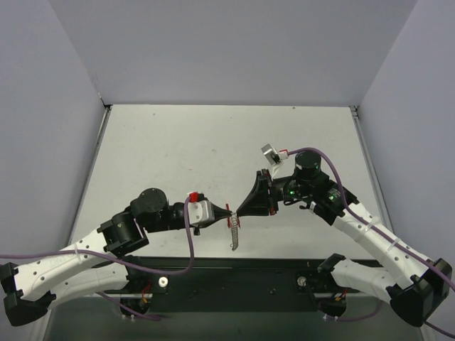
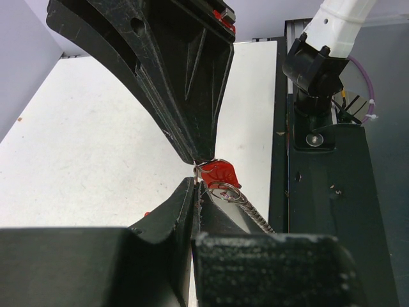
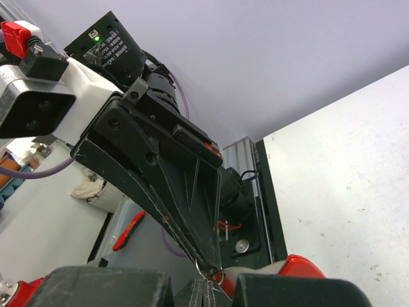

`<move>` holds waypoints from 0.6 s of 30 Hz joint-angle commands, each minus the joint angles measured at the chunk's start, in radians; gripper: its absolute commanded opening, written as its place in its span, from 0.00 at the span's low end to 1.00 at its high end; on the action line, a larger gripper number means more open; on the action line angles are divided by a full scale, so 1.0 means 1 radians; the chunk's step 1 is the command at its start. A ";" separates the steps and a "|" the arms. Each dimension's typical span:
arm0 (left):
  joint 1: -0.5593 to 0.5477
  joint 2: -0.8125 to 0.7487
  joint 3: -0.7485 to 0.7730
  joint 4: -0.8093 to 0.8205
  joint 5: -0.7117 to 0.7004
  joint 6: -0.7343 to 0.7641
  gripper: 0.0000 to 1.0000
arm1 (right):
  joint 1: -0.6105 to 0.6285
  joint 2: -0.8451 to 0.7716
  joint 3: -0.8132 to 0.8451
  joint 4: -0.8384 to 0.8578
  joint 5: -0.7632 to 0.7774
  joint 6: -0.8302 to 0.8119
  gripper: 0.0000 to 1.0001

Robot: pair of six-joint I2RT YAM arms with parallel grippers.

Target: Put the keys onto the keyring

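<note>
- Over the middle of the bench (image 1: 213,142), a little toward its near edge, the two arms meet tip to tip. One reaches in from the left and the other from the right.
- The left fingers (image 2: 169,214) are pressed together with only a thin slit between them. They pinch the keyring (image 2: 218,174) at the left end of its red loop.
- The right fingers (image 2: 185,83) are also pressed together, narrowing to a single point. In the left wrist view that point touches a thin silver arc on the edge of the red loop, just above the left tips. Whether anything is nipped between them cannot be told.
- The keyring is held up off the bench between the two sets of tips. A small silver ring sits just beside the red loop. From it the link chain hangs down, trailing toward the near edge in the overhead view.
- The keys cannot be picked out, because the metal at the meeting point is too small and too crowded by the tips.
- In the right wrist view its own fingers close at the bottom edge, with the left tips touching them from above. A fine silver wire shows at the junction.
</note>
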 commanded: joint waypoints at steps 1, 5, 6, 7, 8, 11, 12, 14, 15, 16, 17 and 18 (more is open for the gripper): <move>-0.004 -0.017 0.006 0.065 0.018 -0.004 0.00 | 0.006 0.001 0.006 0.044 -0.005 -0.022 0.00; -0.004 -0.015 0.006 0.065 0.021 -0.004 0.00 | 0.007 0.000 0.000 0.057 -0.010 -0.012 0.00; -0.004 -0.015 0.005 0.062 0.026 -0.006 0.00 | 0.006 0.000 0.002 0.057 -0.009 -0.012 0.00; -0.006 -0.015 0.006 0.062 0.027 -0.006 0.00 | 0.007 0.000 0.003 0.059 -0.007 -0.010 0.00; -0.004 -0.014 0.005 0.062 0.029 -0.006 0.00 | 0.007 0.001 0.006 0.059 -0.004 -0.010 0.00; -0.006 -0.015 0.005 0.063 0.033 -0.006 0.00 | 0.007 0.006 0.006 0.054 -0.005 -0.012 0.00; -0.006 -0.014 0.005 0.063 0.033 -0.006 0.00 | 0.007 0.006 0.005 0.056 -0.007 -0.012 0.00; -0.004 -0.015 0.003 0.062 0.029 -0.006 0.00 | 0.007 0.004 0.003 0.061 -0.010 -0.010 0.00; -0.004 -0.015 0.002 0.059 0.026 -0.006 0.00 | 0.007 0.001 0.003 0.061 -0.009 -0.010 0.00; -0.004 -0.017 0.000 0.057 0.024 -0.006 0.00 | 0.007 -0.002 0.002 0.065 -0.013 -0.009 0.00; -0.004 -0.018 0.000 0.057 0.023 -0.006 0.00 | 0.009 -0.003 0.002 0.067 -0.016 -0.009 0.00; -0.004 -0.018 -0.001 0.057 0.023 -0.006 0.00 | 0.007 -0.005 0.002 0.067 -0.013 -0.007 0.00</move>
